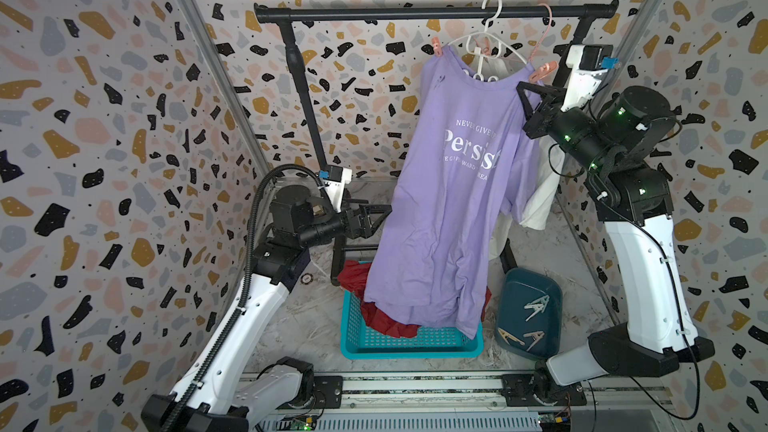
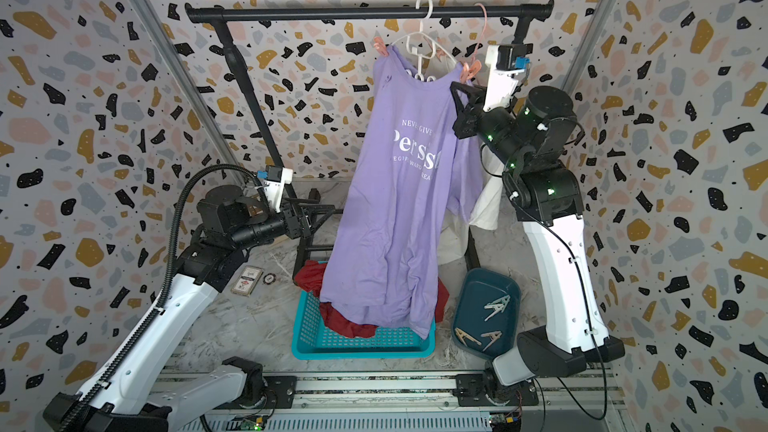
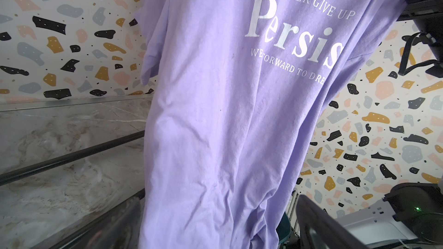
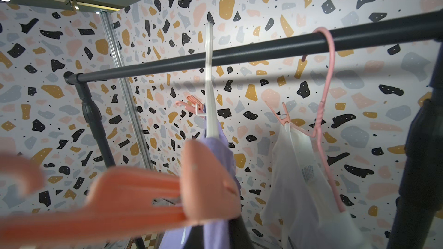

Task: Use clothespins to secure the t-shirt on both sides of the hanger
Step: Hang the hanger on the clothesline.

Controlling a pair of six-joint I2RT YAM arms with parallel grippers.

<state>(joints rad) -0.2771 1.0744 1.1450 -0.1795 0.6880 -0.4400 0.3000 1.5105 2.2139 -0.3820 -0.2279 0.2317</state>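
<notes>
Snagging risk: right hand (image 1: 524,91), pressed together just below the nearer peg (image 1: 545,69), may drag shirt (image 1: 449,201) off hanger (image 1: 478,52) if it pulls away; left hand (image 1: 380,218), spread, gives no support.

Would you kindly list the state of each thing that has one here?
Left gripper, jaws open.
Right gripper, jaws shut.
T-shirt, hanging on white hanger.
Clothespin nearest right gripper, clipped on shoulder.
Opposite clothespin, clipped on shoulder.
Spare clothespins, loose in tray.
</notes>
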